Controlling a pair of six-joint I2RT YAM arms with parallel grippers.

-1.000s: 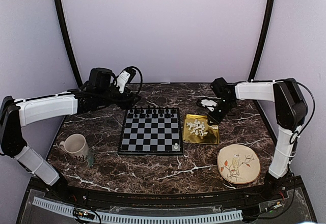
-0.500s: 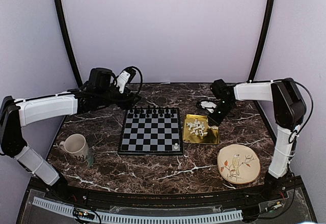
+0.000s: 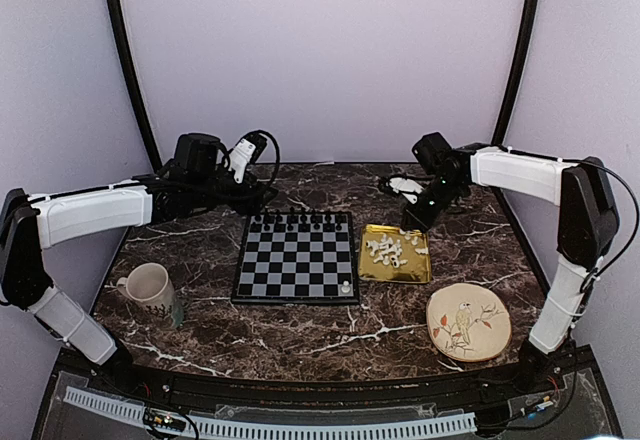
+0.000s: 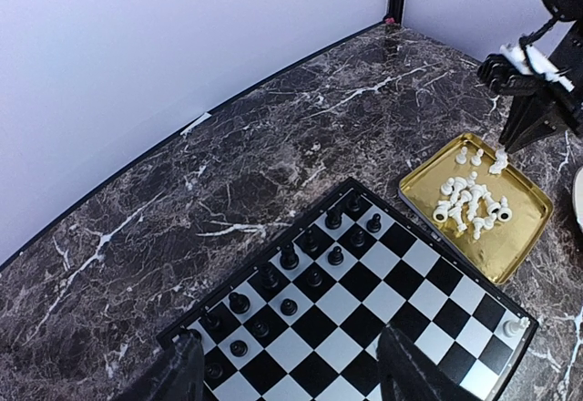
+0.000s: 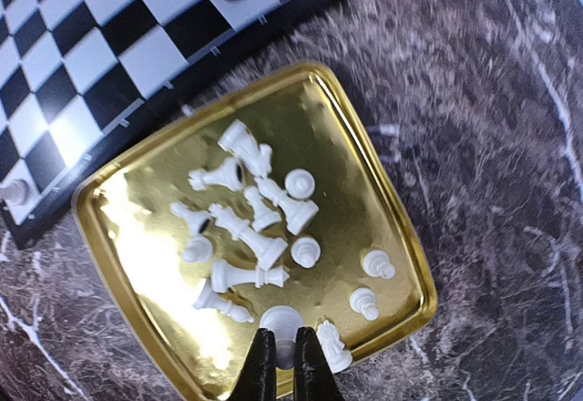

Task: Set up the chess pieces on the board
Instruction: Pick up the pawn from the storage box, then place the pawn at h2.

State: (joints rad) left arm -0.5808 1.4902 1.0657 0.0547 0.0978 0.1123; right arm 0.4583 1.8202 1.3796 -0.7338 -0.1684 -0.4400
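One dark marbled desk [image 3: 300, 330] carries everything I am watching from here. Both arms reach in over its far half, the left arm [image 3: 95, 210] from the left side and the right arm [image 3: 520, 172] from the right. Between them, near the middle, lies the board [image 3: 296, 260], flat and square to me. To its right and nearer to me sits a round bird-painted plate [image 3: 468, 322], well apart from the board. A shiny gold tray [image 3: 415, 272] lies just beside the board's right edge. A pale mug [image 3: 148, 287] stands near the left front of the desk. My left gripper [image 4: 290, 346] hangs over the far left part of the board with its fingers spread wide and nothing between them. My right gripper [image 5: 281, 360] is over the far edge of the tray, fingers pressed together on a round-topped white piece [image 5: 281, 323]. Black chessmen [image 3: 300, 220] fill the two far rows of the board. Most of the white chess pieces [image 5: 246, 228] lie in a loose heap in the tray, several on their sides, while a lone white one [image 3: 345, 286] stands upright on the board's near right corner square.
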